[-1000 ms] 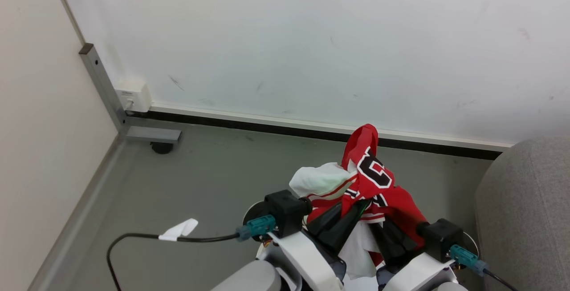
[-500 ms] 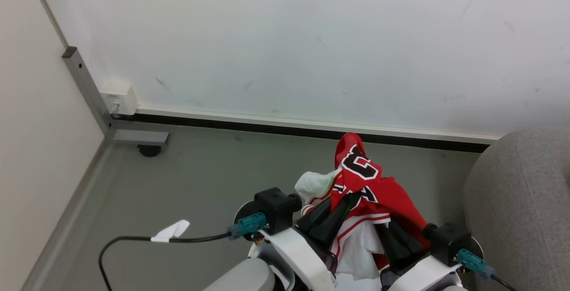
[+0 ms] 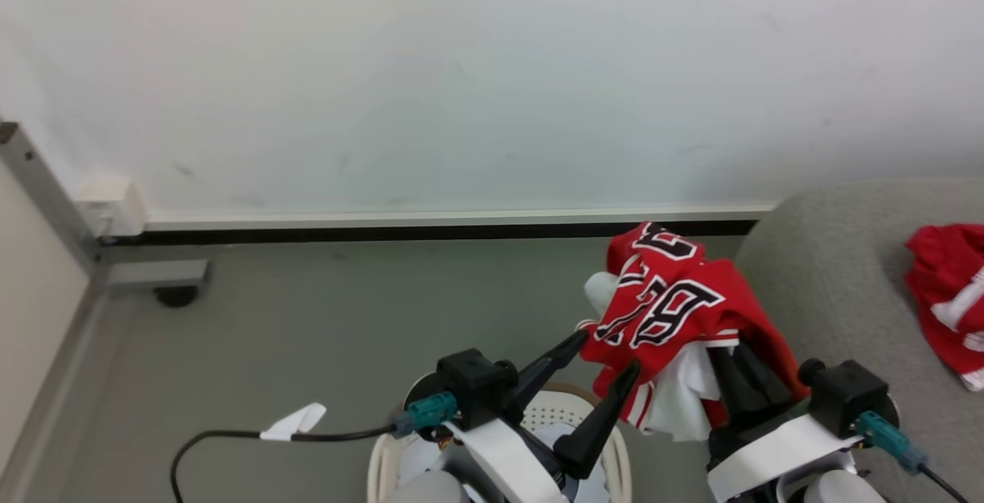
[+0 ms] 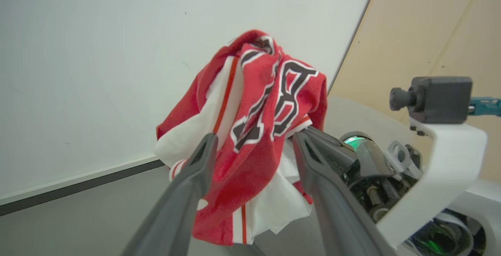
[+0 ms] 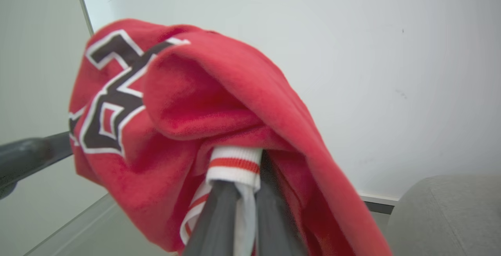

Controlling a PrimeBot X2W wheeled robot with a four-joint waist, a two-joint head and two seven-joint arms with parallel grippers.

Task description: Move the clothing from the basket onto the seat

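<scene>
Red cloth with white-edged black lettering, the held garment (image 3: 676, 311), is pinched by the right hand (image 5: 244, 177). Its two dark fingers (image 5: 217, 220) are pressed nearly together on a white ribbed cuff with a red stripe, and the rest of the cloth is draped over and around them. The garment is carried in the air, clear of the floor.

Just beside it, the left hand (image 3: 607, 353) is seen with its fingers spread wide. Their tips are at the garment's lower edge, and whether they touch it cannot be told.

Beneath the left hand, the white perforated basket (image 3: 550, 413) is set on the grey floor (image 3: 307, 318), with a pale lining inside. On the outer side of the right hand lies the grey seat (image 3: 830, 272), on which a second red garment (image 3: 944, 288) with white stripes is laid. A white wall (image 3: 461, 88) is faced by both hands, and a black cable (image 3: 231, 435) with a white tag is trailed from the left wrist.
</scene>
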